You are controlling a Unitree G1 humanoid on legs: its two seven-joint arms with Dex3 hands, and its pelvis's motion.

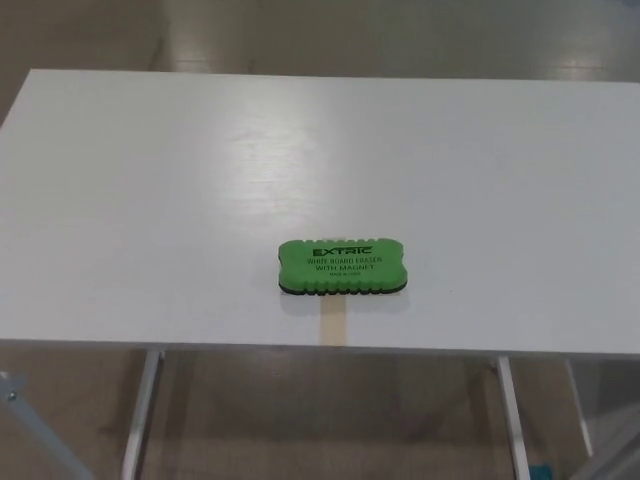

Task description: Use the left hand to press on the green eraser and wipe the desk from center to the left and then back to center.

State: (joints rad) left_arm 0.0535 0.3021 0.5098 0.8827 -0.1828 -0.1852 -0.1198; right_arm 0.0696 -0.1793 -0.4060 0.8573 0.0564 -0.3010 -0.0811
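Though no part of the robot is showing in the head view, so that neither hand can be called spread or closed, the eraser (341,266) is lying flat on the white tabletop (150,180), close to the near edge and about midway between the left and right edges. It is sitting with its long side running along that near edge, its green printed top facing up and a dark felt layer showing underneath. It is looking like a light foam block, soft enough to give a little under pressure, with wavy ridged sides. For wiping, no pinch is likely needed: the left hand would probably do best pressing flat on the middle of the printed top, since pushing near one end might tip or twist so light a thing. A short strip of tan tape (333,324) is lying just in front of the eraser, at the near edge. Nothing else is resting on the tabletop, so the way leftward is looking open; the smooth surface is probably letting the felt slide easily.
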